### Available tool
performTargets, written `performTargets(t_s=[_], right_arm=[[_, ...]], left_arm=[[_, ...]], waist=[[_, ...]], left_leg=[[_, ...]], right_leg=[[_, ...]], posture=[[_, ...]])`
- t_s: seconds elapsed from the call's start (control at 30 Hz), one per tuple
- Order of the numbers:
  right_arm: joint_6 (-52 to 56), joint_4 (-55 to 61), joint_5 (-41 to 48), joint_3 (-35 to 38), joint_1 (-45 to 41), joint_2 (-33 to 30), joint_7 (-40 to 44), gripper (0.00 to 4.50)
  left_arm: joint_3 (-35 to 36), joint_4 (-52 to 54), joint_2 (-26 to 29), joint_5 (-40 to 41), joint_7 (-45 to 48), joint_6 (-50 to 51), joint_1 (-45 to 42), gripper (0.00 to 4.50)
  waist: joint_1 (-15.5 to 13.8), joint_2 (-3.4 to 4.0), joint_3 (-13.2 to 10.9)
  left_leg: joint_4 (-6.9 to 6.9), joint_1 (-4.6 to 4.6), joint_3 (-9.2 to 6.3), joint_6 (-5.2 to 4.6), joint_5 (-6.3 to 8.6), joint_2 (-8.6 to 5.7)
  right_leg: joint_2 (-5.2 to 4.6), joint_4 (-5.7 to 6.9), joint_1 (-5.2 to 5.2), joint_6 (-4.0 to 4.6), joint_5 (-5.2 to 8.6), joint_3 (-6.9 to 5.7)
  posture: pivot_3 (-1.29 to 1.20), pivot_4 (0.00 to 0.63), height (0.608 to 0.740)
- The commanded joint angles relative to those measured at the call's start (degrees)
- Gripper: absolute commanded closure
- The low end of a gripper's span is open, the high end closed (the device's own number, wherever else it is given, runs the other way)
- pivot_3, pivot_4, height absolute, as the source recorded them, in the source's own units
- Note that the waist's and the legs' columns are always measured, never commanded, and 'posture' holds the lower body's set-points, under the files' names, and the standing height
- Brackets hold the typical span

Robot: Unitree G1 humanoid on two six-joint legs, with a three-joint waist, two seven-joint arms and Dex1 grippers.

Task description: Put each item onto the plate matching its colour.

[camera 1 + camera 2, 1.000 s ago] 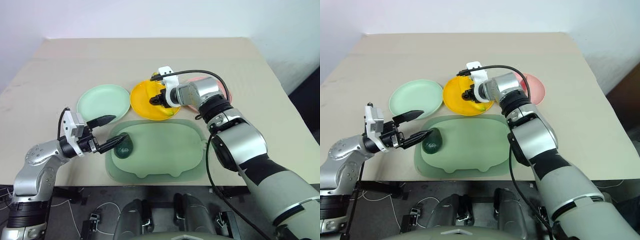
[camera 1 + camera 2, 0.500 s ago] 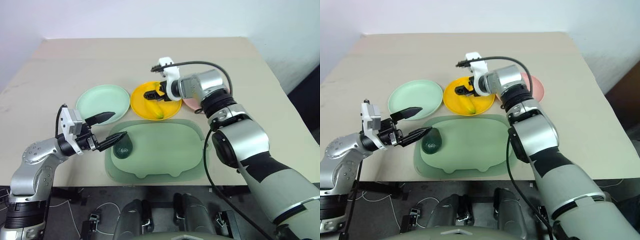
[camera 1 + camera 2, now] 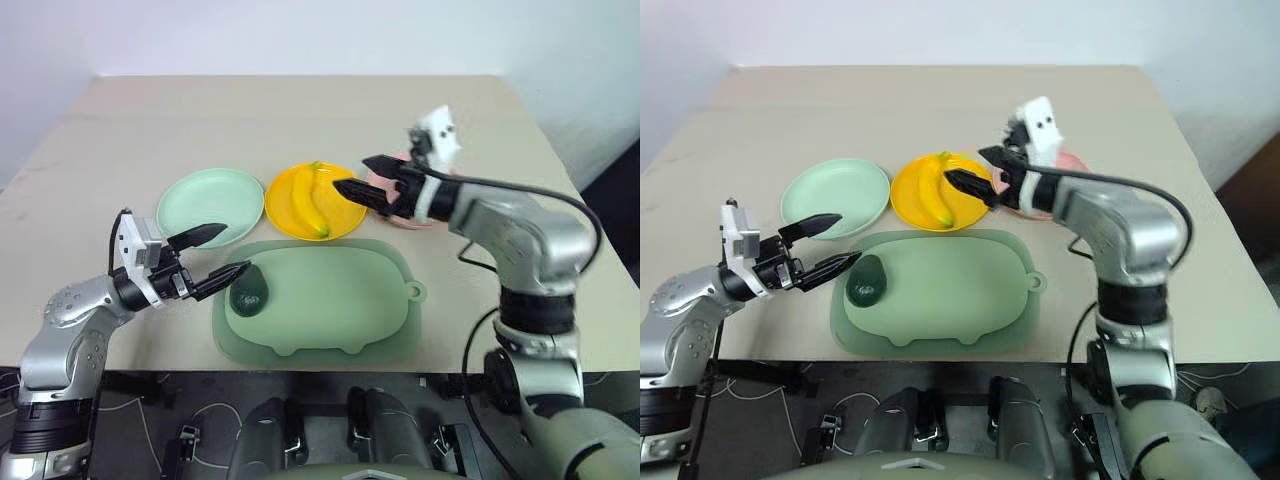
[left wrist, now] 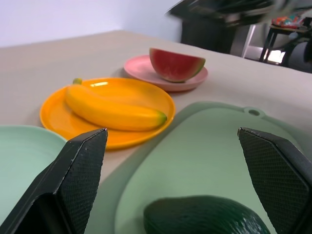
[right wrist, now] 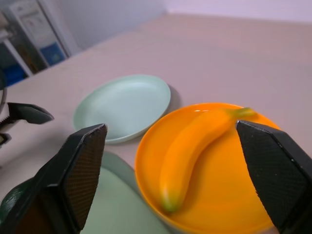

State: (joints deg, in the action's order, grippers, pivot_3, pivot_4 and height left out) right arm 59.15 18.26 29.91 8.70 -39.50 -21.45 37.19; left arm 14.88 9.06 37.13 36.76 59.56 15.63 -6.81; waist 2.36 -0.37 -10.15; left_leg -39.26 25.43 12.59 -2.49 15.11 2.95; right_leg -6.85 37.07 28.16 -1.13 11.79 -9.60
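The yellow banana [image 3: 308,198] lies on the yellow plate [image 3: 283,207]. Beside it to the left stands the mint green plate [image 3: 207,206], with nothing on it. On the pink plate [image 4: 141,68] rests the red watermelon wedge [image 4: 175,63]. The dark green avocado [image 3: 247,290] sits at the left end of the pale green tray [image 3: 330,300]. My left gripper [image 3: 236,249] is open, level, its fingertips just left of the avocado and apart from it. My right gripper [image 3: 350,172] hovers open above the yellow plate's right rim, in front of the pink plate, holding nothing.
The tray takes up the near middle of the beige table [image 3: 150,130]. Bare tabletop stretches behind the plates and along the right side. The table's front edge runs just below the tray.
My right gripper opened and left the banana on the yellow plate, then drew back to the right and upward. The left arm stayed put.
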Motion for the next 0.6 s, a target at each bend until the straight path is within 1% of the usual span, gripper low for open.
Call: performTargets(t_s=[0.03,0.1,0.17,0.2,0.3,0.47,0.6], right_arm=[[-6.2,8.9,3.5,1.5,5.4,-1.1,2.8,0.02],[-7.1,11.3,4.2,0.0,10.3,-3.5,4.9,0.02],[-10.2,14.8,5.1,-2.0,15.1,-5.7,8.7,0.02],[-11.8,15.3,4.7,-2.9,16.9,-6.3,9.3,0.02],[-17.5,14.4,2.4,-5.2,20.9,-6.0,9.5,0.02],[-23.5,11.1,2.0,-7.0,23.2,-5.2,10.3,0.02],[-25.7,9.3,0.5,-8.5,22.5,-7.0,10.9,0.02]], left_arm=[[2.6,1.9,0.8,0.8,-0.9,-0.4,0.4,0.00],[3.3,1.9,1.0,0.4,-1.7,-0.4,1.0,0.00],[4.0,1.8,1.3,0.1,-2.3,-0.5,1.6,0.00],[4.2,2.3,1.3,0.1,-2.7,-0.2,2.0,0.00],[4.7,4.1,1.5,0.6,-4.5,1.2,3.2,0.00],[5.1,6.0,1.1,1.7,-6.7,3.4,4.5,0.00],[4.6,8.9,0.2,2.3,-8.8,5.3,6.1,0.00]], waist=[[0.2,0.00,0.0],[0.1,-0.01,0.0],[0.0,-0.01,0.0],[0.0,-0.01,0.0],[0.0,-0.01,0.0],[-0.1,-0.03,0.0],[-0.3,-0.04,0.0]], left_leg=[[0.00,-0.04,0.01,0.03,-0.02,0.00],[0.00,-0.08,-0.02,0.05,-0.03,0.02],[0.00,-0.07,-0.05,0.05,-0.03,0.01],[0.01,-0.06,-0.05,0.04,-0.02,0.00],[0.00,-0.07,-0.06,0.04,-0.02,0.01],[0.00,-0.08,-0.09,0.04,-0.02,0.00],[-0.01,-0.07,-0.10,0.04,-0.02,-0.01]], right_leg=[[0.00,0.00,-0.01,0.00,0.00,0.01],[0.03,-0.03,-0.08,0.00,0.02,0.01],[0.01,-0.05,-0.08,0.03,0.03,0.00],[0.01,-0.08,-0.08,0.03,0.03,0.00],[0.01,-0.08,-0.10,0.03,0.04,0.00],[0.00,-0.12,-0.13,0.04,0.05,-0.01],[-0.01,-0.14,-0.14,0.13,0.09,-0.01]], posture=[[0.00,0.150,0.696],[0.00,0.150,0.696],[0.00,0.150,0.696],[0.00,0.150,0.696],[0.00,0.150,0.696],[0.00,0.150,0.696],[0.00,0.150,0.696]])
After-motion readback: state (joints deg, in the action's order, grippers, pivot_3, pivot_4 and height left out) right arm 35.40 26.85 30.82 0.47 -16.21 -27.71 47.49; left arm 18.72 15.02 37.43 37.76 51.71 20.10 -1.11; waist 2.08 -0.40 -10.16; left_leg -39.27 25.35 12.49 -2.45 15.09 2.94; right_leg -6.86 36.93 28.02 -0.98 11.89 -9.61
